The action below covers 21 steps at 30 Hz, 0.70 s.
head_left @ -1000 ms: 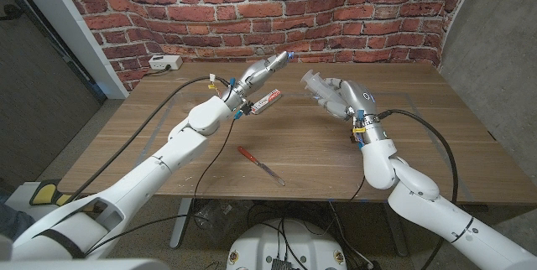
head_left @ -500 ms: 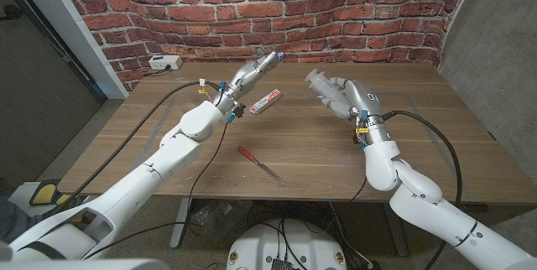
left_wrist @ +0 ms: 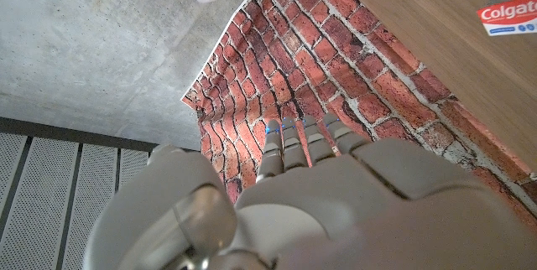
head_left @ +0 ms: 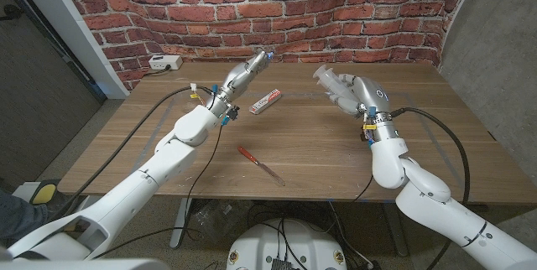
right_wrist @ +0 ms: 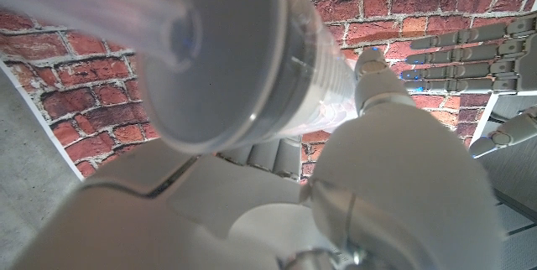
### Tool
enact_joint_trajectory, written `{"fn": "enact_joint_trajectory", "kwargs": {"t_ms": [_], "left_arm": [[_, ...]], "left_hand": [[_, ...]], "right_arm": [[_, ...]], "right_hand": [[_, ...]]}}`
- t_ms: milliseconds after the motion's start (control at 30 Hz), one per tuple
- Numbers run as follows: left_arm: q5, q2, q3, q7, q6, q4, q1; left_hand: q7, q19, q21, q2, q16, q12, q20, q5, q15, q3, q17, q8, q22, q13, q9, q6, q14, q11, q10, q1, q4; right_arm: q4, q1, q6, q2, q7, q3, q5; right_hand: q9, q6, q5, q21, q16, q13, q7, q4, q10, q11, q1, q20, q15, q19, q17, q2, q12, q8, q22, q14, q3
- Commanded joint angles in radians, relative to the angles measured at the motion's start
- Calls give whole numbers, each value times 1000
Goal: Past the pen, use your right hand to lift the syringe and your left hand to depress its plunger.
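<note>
Syringe (head_left: 325, 77) gripped in right hand (head_left: 348, 92), raised above far right of tabletop (head_left: 319, 148); shifted right and farther back than a second ago. Left hand (head_left: 245, 73) released, fingers extended together, withdrawn leftward, wider gap to syringe. Pen (head_left: 259, 163) unmoved at near centre; toothpaste box (head_left: 265, 101) unmoved.

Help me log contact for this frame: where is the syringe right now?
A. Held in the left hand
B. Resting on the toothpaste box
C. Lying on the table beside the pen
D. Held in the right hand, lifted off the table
D: the right hand grips the clear syringe above the table, while the left hand is apart from it with fingers straight.
</note>
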Motion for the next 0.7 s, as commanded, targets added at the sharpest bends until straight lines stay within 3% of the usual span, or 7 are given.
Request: {"fn": "enact_joint_trajectory", "kwargs": {"t_ms": [33, 400, 533, 700], "left_arm": [[-20, 5, -20, 24, 23, -7, 22], [-21, 11, -40, 59, 28, -17, 48], [-31, 13, -43, 56, 30, -22, 53], [-29, 11, -47, 67, 26, -24, 58]], "left_hand": [[0, 5, 4, -2, 10, 7, 1, 8, -2, -8, 0, 9, 2, 4, 1, 6, 10, 3, 10, 3, -2], [-2, 5, 3, -2, 8, 5, -1, 8, -3, -9, 0, 8, 2, 4, 1, 7, 10, 1, 9, 5, -2], [-2, 4, 3, -1, 8, 5, 0, 8, -3, -10, 0, 8, 2, 4, 1, 7, 10, 1, 10, 5, -2], [-2, 4, 3, -1, 7, 4, 0, 8, -3, -10, 0, 8, 2, 4, 1, 7, 11, 2, 9, 6, -3]], "right_arm": [[-3, -32, 15, -12, -4, 68, 78], [7, -46, 28, -12, -27, 101, 101], [17, -36, 38, -13, -25, 98, 105], [37, -16, 54, -8, -26, 89, 108]], "right_hand": [[6, 158, 5, 10, 3, 4, -149, 71, 61, -66, 165, -91, -37, -4, 3, 175, 3, 8, 1, 13, 76], [6, 157, 5, 16, 3, 4, -150, 71, 60, -69, 165, -91, -36, -7, 3, 175, 3, 7, 0, 13, 76], [6, 157, 5, 17, 2, 4, -150, 70, 63, -63, 165, -92, -36, -9, 3, 174, 5, 7, 0, 12, 76], [6, 161, 4, 20, 1, 4, -153, 70, 67, -75, 165, -90, -36, -11, 2, 173, 6, 9, -1, 10, 76]]}}
